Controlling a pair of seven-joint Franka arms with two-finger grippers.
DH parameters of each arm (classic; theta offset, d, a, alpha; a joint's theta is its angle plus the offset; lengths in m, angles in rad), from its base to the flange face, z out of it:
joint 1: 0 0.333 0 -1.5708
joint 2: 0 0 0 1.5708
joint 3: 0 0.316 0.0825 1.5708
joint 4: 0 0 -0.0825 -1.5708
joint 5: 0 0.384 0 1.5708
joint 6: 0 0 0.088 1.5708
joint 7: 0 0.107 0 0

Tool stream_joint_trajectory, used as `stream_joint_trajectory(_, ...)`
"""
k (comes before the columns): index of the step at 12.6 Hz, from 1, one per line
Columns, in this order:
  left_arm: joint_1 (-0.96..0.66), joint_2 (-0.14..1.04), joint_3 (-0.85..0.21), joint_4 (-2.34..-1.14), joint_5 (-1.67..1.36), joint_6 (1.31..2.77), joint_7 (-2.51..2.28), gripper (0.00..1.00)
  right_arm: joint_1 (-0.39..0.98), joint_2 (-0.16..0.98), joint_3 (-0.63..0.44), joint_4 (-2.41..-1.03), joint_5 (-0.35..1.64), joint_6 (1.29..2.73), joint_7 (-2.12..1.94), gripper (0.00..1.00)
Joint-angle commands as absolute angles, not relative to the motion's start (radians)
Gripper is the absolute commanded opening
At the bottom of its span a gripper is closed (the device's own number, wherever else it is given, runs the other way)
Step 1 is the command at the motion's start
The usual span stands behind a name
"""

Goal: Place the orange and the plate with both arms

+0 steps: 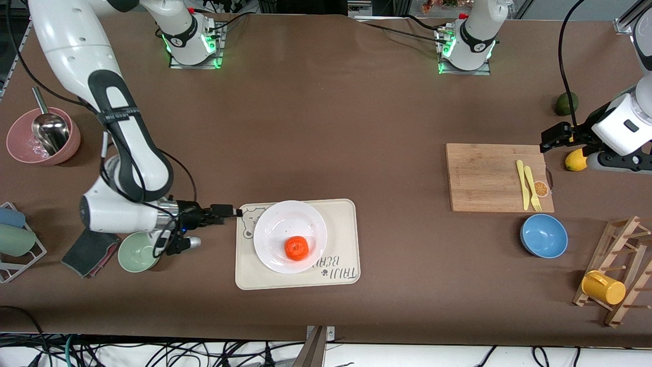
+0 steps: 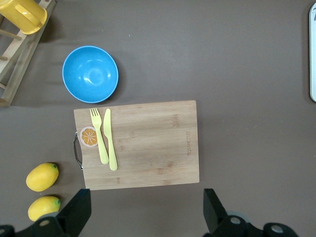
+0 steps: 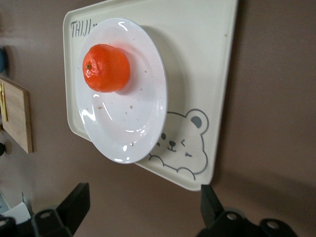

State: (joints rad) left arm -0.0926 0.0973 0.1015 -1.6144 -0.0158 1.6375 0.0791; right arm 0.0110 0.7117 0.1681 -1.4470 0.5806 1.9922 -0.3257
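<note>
Orange point(image 1: 296, 247) lies in the plate point(image 1: 277, 229), which rests on the cream tray point(image 1: 341, 244). Right gripper point(image 1: 232, 211) sits just beside the tray's edge toward the right arm's end, fingers spread wide, holding nothing. Left gripper point(image 1: 552, 136) hangs near the cutting board point(image 1: 484, 176), fingers spread, empty.

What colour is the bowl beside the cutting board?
Bright blue; the bowl shows best in the left wrist view.
</note>
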Motion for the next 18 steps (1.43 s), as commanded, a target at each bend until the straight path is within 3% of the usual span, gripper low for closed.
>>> stream_joint_trajectory(1, -0.098, 0.089, 0.101, -1.614, 0.002, 1.628, 0.086, 1.00, 0.008, 0.548, 0.097, -1.546, 0.458, 1.875, -0.291, 0.99)
stream_joint_trajectory(5, -0.098, 0.089, 0.101, -1.614, 0.002, 1.626, 0.086, 1.00, 0.009, 0.381, 0.054, -1.549, 0.212, 1.738, -0.168, 0.99)
stream_joint_trajectory(9, -0.098, 0.089, 0.101, -1.614, 0.002, 1.626, 0.086, 1.00, 0.011, 0.209, 0.035, -1.603, 0.101, 1.634, -0.107, 0.99)
stream_joint_trajectory(13, -0.098, 0.089, 0.101, -1.614, 0.002, 1.626, 0.086, 1.00, 0.015, 0.175, -0.038, -1.594, 0.040, 1.569, -0.132, 1.00)
stream_joint_trajectory(18, -0.098, 0.089, 0.101, -1.614, 0.002, 1.626, 0.086, 1.00, 0.015, 0.155, -0.044, -1.594, 0.038, 1.559, -0.132, 1.00)
